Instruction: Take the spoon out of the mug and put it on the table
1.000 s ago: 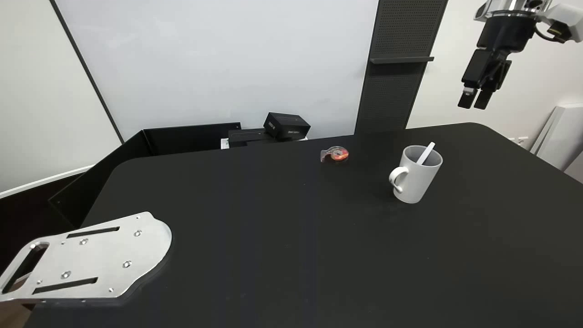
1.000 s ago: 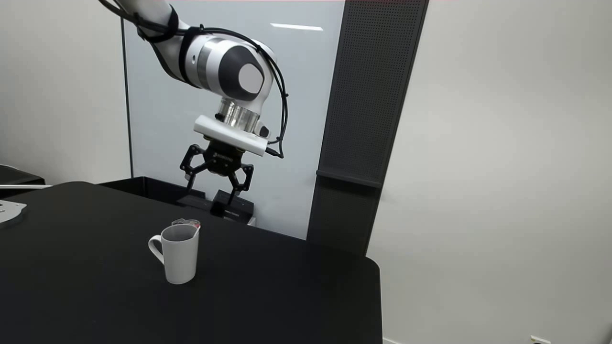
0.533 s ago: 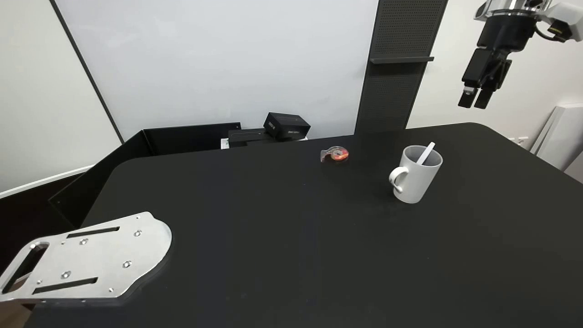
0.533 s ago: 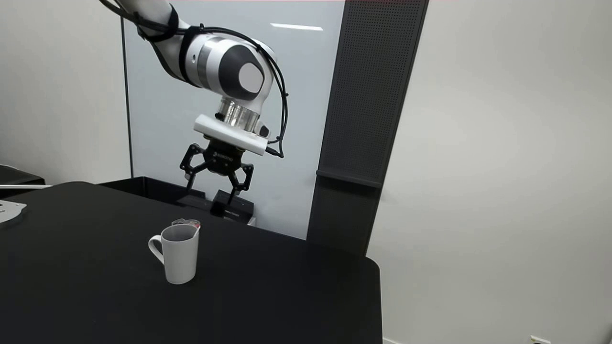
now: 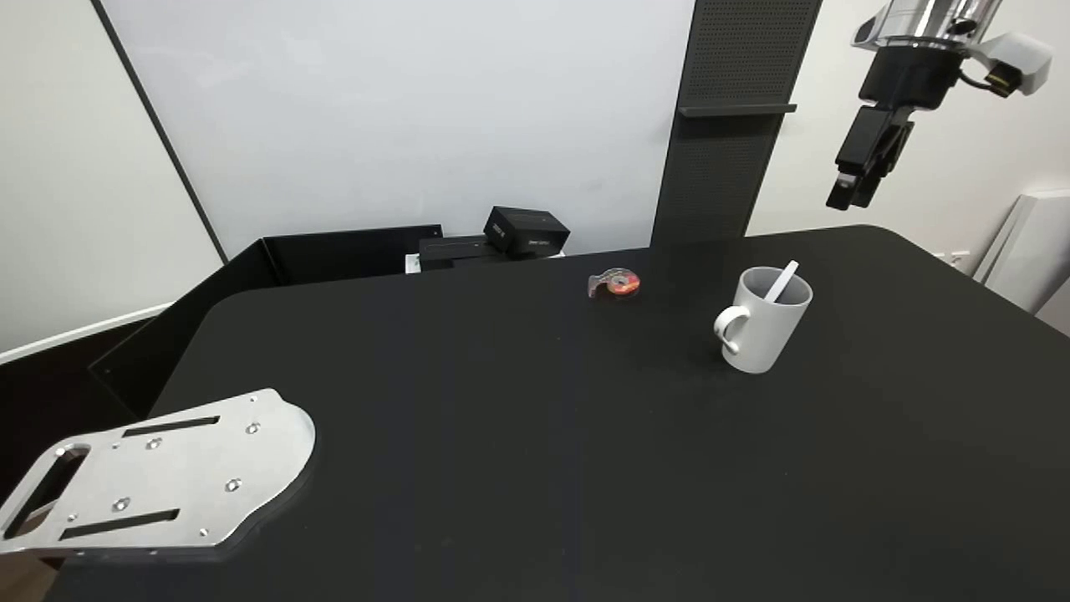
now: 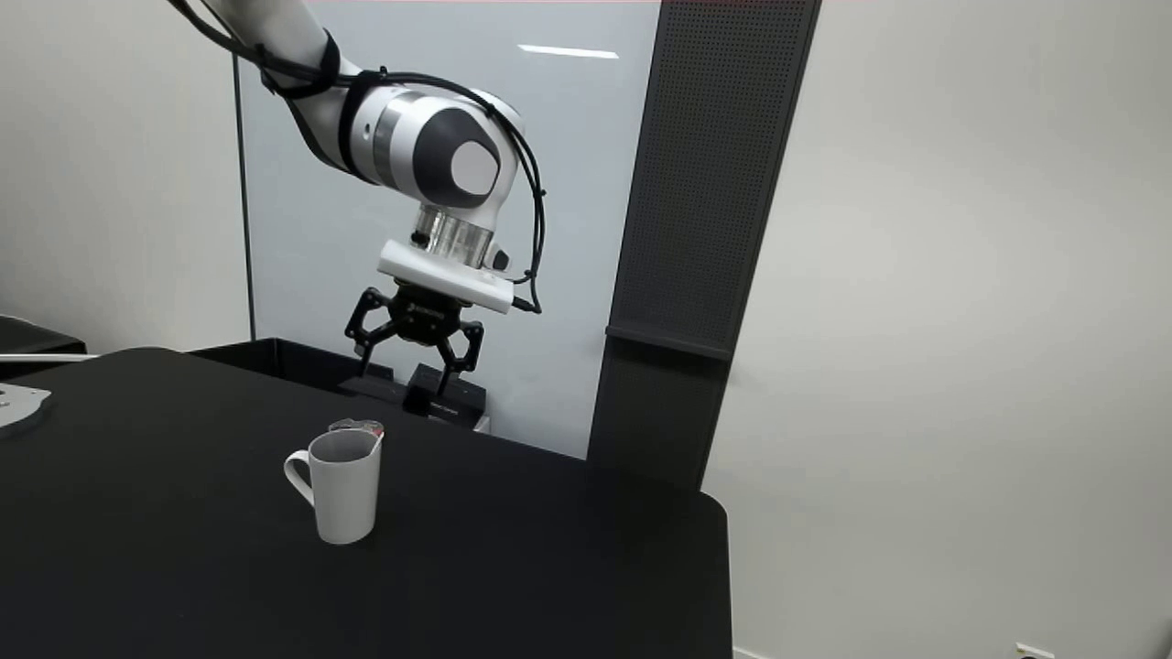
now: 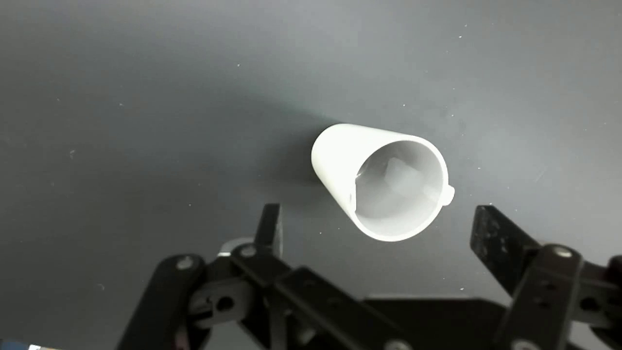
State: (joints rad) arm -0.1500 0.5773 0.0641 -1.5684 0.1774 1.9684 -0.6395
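1. In an exterior view, the mug [image 5: 756,339] is stood upright on the black surface [image 5: 468,435]. The spoon [image 5: 781,283] is contained in it, tilted, with its end raised past the rim. The fingers [image 5: 841,192] are suspended above the surface, well apart from the mug. A tape dispenser [image 5: 619,283] is set near the far edge, a flat plate [image 5: 180,468] is seen at lower left, and black boxes [image 5: 528,232] are stacked beyond the surface.
2. In an exterior view, the fingers are seen spread wide below the arm [image 6: 394,137], with nothing gripped. The tape dispenser is partly hidden behind the mug, and only the spoon's end is shown at the rim.
3. In the wrist view, the mug is seen from above. The spoon is leaned against its inner wall. The fingers are parted widely, and nothing is held.
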